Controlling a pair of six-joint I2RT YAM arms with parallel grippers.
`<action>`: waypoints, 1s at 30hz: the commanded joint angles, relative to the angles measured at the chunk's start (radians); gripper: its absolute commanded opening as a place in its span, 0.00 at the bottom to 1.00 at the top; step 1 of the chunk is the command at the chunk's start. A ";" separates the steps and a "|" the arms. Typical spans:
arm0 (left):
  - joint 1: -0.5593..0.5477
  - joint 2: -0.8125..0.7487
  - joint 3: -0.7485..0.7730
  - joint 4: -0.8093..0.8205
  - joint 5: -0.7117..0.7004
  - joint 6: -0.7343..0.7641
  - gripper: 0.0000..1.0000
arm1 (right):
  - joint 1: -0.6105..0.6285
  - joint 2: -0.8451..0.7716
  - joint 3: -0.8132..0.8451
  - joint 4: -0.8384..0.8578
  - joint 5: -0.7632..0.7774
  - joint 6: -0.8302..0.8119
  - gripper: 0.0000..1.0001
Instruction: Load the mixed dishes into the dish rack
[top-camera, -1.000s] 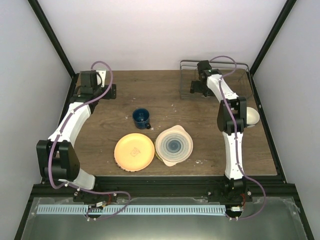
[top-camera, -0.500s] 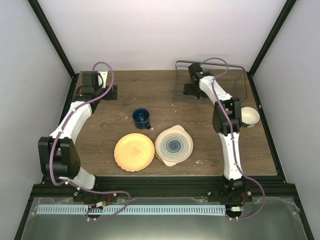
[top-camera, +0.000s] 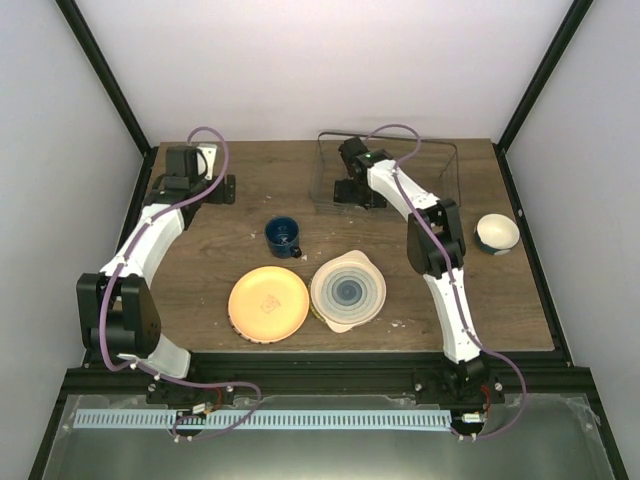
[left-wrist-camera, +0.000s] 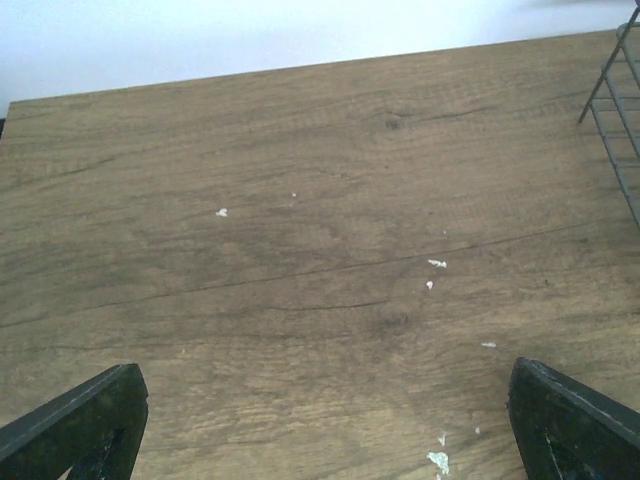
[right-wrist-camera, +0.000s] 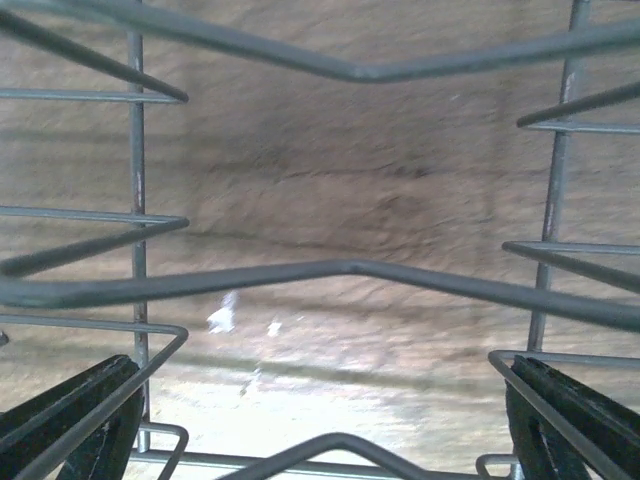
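Observation:
The dark wire dish rack stands at the back of the table, right of centre. My right gripper reaches down inside its left end. In the right wrist view its fingers are spread wide, with rack wires crossing in front and bare wood below. The orange-yellow plate and the cream ringed plate lie side by side near the front. The dark blue mug stands behind them. The white-and-blue bowl sits at the right. My left gripper is open and empty at the back left.
The rack's left corner shows at the right edge of the left wrist view. Black frame posts and pale walls close in the table on three sides. Small white flecks lie on the wood.
The right gripper has moved left along the back of the table and the dish rack has slid left with it. The bowl, earlier half hidden by the arm, now shows fully.

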 joint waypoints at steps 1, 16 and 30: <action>-0.005 -0.033 -0.023 -0.013 0.014 0.004 1.00 | 0.064 -0.005 0.025 -0.052 -0.058 0.016 1.00; -0.005 -0.083 -0.058 -0.031 0.014 0.010 1.00 | 0.161 -0.051 -0.057 -0.053 -0.075 0.045 1.00; -0.005 -0.077 -0.056 -0.025 0.028 0.005 1.00 | 0.170 -0.078 -0.059 -0.076 -0.025 0.056 1.00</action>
